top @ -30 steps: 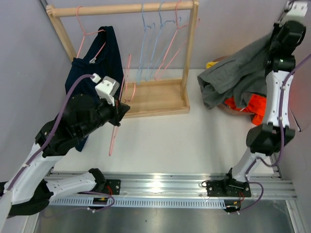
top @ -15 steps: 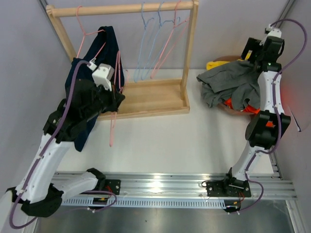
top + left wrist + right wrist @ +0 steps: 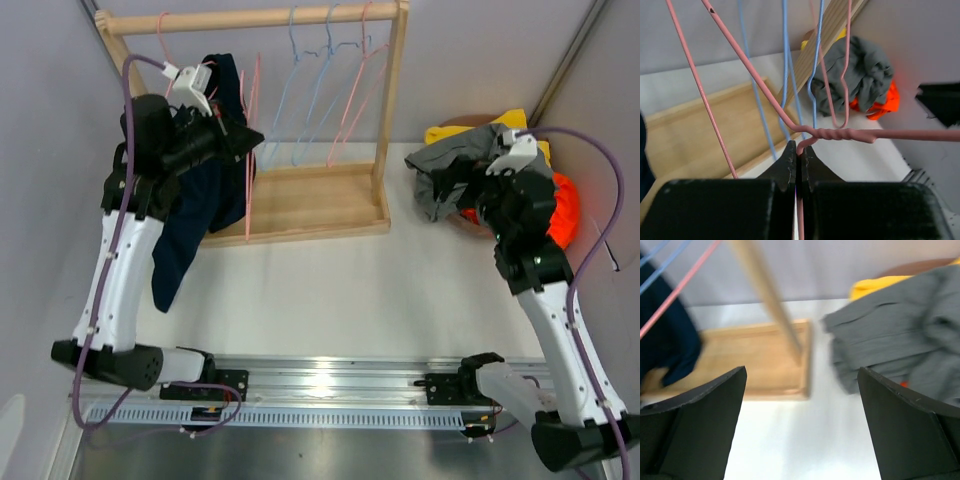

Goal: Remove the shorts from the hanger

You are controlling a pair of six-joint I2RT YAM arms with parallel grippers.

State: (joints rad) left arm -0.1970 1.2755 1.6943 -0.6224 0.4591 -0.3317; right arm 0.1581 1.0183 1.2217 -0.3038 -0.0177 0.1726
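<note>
Navy shorts [image 3: 195, 205] hang from a pink hanger [image 3: 168, 55] at the left end of the wooden rack [image 3: 250, 18]. Just right of them, my left gripper [image 3: 248, 140] [image 3: 800, 151] is shut on the wire of an empty pink hanger [image 3: 840, 134] below its twisted neck, holding it up beside the rack. Grey shorts [image 3: 450, 160] [image 3: 905, 335] lie in a heap at the far right, over orange shorts [image 3: 565, 210] and yellow shorts [image 3: 470, 130]. My right gripper [image 3: 447, 185] [image 3: 802, 405] hovers at the heap's left edge, open and holding nothing.
Several empty blue and pink hangers [image 3: 330, 90] hang from the rail's right half. The rack's wooden base tray [image 3: 320, 205] [image 3: 755, 355] sits between the two arms. Grey walls close in on both sides.
My left arm has carried the empty pink hanger, already held high, toward the rail. My right gripper opened, let the grey shorts drop on the heap, and came down leftward.
</note>
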